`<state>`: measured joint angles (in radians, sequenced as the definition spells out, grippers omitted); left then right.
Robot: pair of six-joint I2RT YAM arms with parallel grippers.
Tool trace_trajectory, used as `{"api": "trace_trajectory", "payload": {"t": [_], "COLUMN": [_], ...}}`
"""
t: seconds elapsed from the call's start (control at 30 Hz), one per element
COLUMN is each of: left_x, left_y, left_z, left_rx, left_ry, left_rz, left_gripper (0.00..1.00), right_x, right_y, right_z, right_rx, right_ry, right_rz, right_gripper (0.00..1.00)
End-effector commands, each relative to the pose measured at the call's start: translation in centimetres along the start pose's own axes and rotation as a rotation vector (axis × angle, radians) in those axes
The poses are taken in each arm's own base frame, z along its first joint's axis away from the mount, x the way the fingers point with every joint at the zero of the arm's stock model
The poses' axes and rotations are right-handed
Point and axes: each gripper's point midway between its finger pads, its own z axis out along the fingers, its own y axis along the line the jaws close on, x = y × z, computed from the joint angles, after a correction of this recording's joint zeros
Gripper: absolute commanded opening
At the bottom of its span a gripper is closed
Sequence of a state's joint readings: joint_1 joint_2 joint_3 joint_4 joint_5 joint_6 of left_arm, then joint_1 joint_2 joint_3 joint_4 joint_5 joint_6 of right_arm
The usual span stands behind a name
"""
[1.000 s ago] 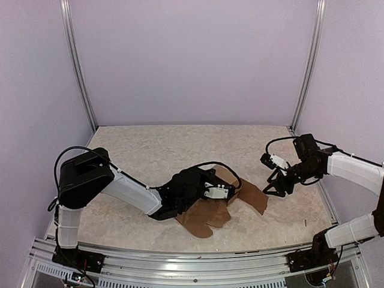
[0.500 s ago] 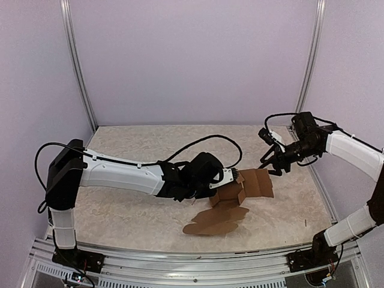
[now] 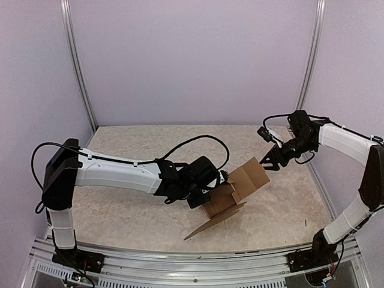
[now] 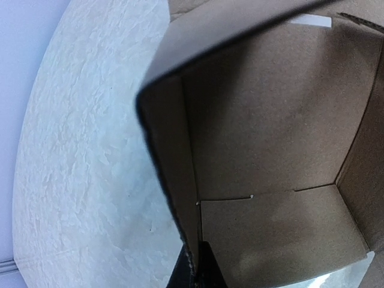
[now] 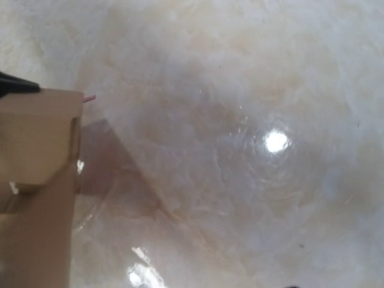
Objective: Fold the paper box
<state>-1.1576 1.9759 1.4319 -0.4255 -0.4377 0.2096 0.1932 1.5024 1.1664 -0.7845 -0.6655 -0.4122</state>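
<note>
Top external view: the half-formed paper box stands tilted on the bench, right of centre. One wall is pinched by the left pincer; the right pincer, spread, hovers beside the upper flap. Light, creasable card, I'd say: grip panel edges.

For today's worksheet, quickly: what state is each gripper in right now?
Left gripper: closed on the paper box edge.
Right gripper: open, holding nothing, beside the box.
</note>
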Motion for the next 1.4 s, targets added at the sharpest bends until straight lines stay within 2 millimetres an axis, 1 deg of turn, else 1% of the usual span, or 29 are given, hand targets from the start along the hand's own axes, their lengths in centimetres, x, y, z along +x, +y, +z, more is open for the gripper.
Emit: {"api": "trace_trajectory", "payload": {"t": [0.0,0.1,0.17,0.3,0.43,0.47,0.53,0.63,0.7,0.77,0.83,0.9,1.07,1.2,1.3,1.37], "left_x": [-0.5,-0.8,-0.8,-0.6,-0.6,-0.5,-0.5,-0.7,-0.9,-1.1,-1.3,-1.3,-2.0,-2.4,-2.6,-2.6], "left_y": [0.1,0.3,0.3,0.7,1.1,1.2,1.4,2.0,2.1,2.2,2.3,2.5,2.8,2.7,2.6,2.5], "left_z": [-2.1,-2.3,-2.3,-1.9,-1.8,-1.7,-1.8,-2.1,-2.3,-2.6,-2.7,-2.6,-2.7,-2.5,-2.2,-2.0], "left_rx": [0.043,0.045,0.052,0.040,0.026,0.020,0.006,-0.015,-0.020,-0.023,-0.029,-0.039,-0.032,-0.014,-0.009,-0.002], "left_ry": [-0.002,-0.014,-0.020,-0.005,0.002,0.005,0.005,-0.002,-0.010,-0.017,-0.022,-0.018,-0.018,-0.016,-0.009,-0.002], "left_rz": [-0.073,-0.090,-0.103,-0.119,-0.129,-0.131,-0.136,-0.148,-0.150,-0.152,-0.158,-0.162,-0.205,-0.226,-0.225,-0.251], "left_gripper": [0.01,0.01,0.01,0.01,0.01,0.01,0.01,0.01,0.01,0.01,0.01,0.01,0.01,0.01,0.01,0.01], "right_x": [1.1,0.6,-0.1,-2.3,-4.3,-4.4,-4.1,-2.2,-1.0,-0.2,0.0,-0.5,-2.2,-2.8,-2.9,-3.0], "right_y": [0.4,1.6,2.4,4.4,5.0,4.8,3.2,0.2,-1.3,-2.4,-2.7,-1.7,2.8,5.6,6.9,7.2], "right_z": [0.4,0.3,-0.2,-2.3,-4.5,-4.8,-4.6,-3.2,-2.1,-1.3,-0.5,0.3,1.7,2.5,2.9,3.0], "right_rx": [-0.061,-0.127,-0.165,-0.230,-0.202,-0.184,-0.105,0.002,0.044,0.070,0.058,0.002,-0.188,-0.292,-0.341,-0.340], "right_ry": [0.038,0.027,0.007,-0.052,-0.105,-0.108,-0.098,-0.041,0.002,0.035,0.050,0.046,0.039,0.043,0.052,0.059], "right_rz": [0.090,0.086,0.069,0.039,0.000,0.004,0.040,0.097,0.120,0.132,0.134,0.123,0.056,0.026,0.017,0.009], "right_gripper": [0.64,0.64,0.64,0.64,0.65,0.65,0.65,0.64,0.63,0.61,0.59,0.59,0.61,0.62,0.64,0.65]}}
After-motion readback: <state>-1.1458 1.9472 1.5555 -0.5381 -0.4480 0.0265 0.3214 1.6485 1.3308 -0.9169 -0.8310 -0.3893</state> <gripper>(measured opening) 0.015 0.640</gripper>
